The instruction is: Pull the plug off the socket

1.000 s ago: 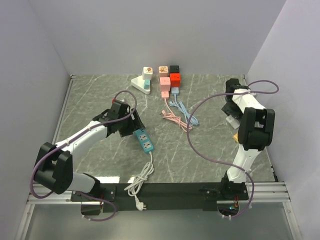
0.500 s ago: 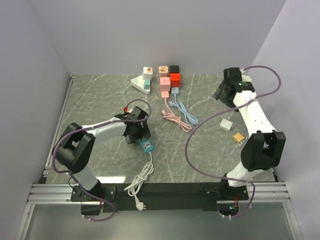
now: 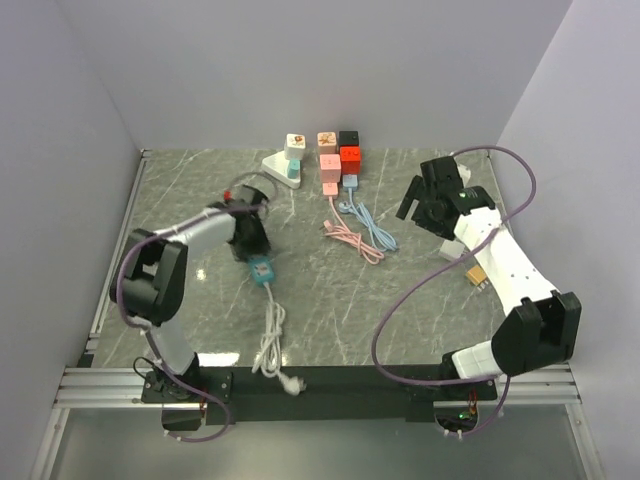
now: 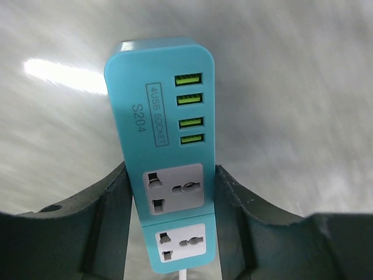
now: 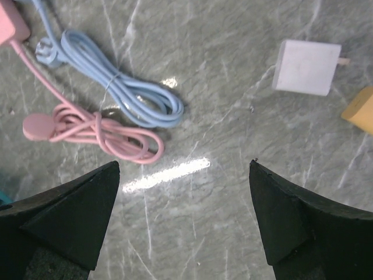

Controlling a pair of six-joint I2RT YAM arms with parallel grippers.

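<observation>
Marble, grey and veined, across the whole surface (image 3: 330, 310) in the overhead view. Left of centre, teal power strip (image 3: 262, 268) lying flat, partly under the left gripper (image 3: 254, 250). White cord (image 3: 270, 335) trailing from the strip toward the near edge, ending in a white plug (image 3: 292, 380) at the arm rail. Right gripper (image 3: 415, 205) hovering over the right half, spread wide, nothing between its fingers. Along the far edge, cluster of cube chargers (image 3: 338, 155); just in front, coiled pink cable (image 3: 352, 240) and blue cable (image 3: 372, 225).

Left wrist view next. Strip seen face-on: four green USB ports (image 4: 189, 99) toward one end, two universal outlets (image 4: 173, 189) toward the other (both showing bare holes). Black fingers (image 4: 102, 219) pressed against both long sides at the outlets, closed on the strip.

Right wrist view last. Fingertips (image 5: 76, 210) far apart above bare marble. Blue and pink cables side by side, touching. White adapter (image 5: 307, 67) and yellow adapter (image 5: 361, 111) well apart from the cables, near each other without touching.
</observation>
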